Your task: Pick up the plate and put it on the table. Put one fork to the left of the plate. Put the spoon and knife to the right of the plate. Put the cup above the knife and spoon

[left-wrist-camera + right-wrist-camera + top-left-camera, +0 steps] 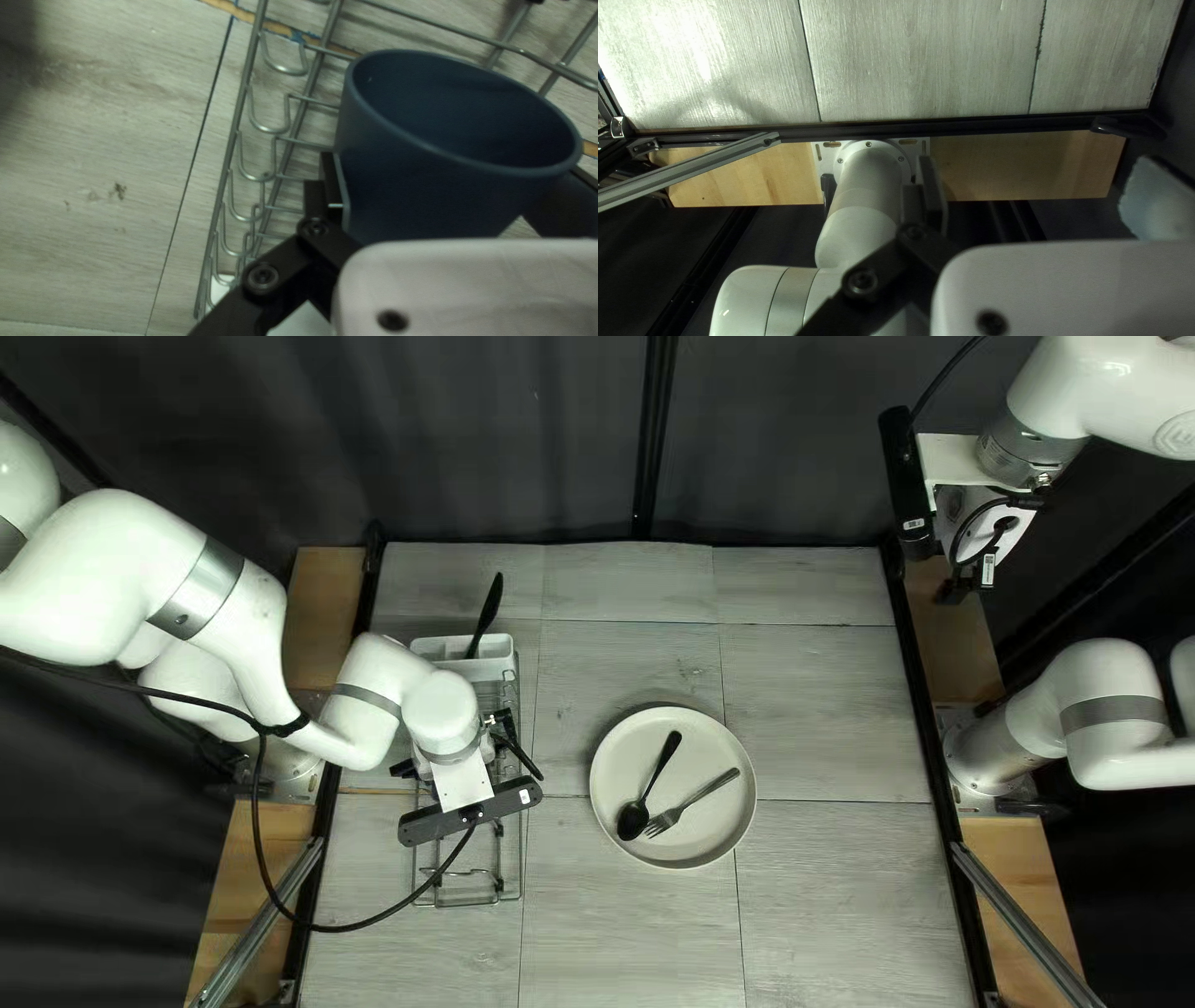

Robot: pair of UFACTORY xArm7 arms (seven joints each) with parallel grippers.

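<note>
In the top left view my left gripper (463, 772) is over the wire rack, hiding the cup. The left wrist view has the dark blue cup (398, 186) between the fingers of my left gripper (455, 180), which stands open with a gap at one side. The pale plate (716, 828) lies on the table, holding a black spoon (632, 821) and a fork (703, 794). A black knife (489, 607) leans upright in the white holder (498, 657). High at the right, my right gripper (971, 573) is raised; my right gripper (1030, 186) is open and empty.
The wire rack (518, 859) runs toward the near edge from the white holder, left of the plate. Its hooked side wires (265, 177) stand beside the cup. A black cable (361, 924) loops from my left arm over the table's left side.
</note>
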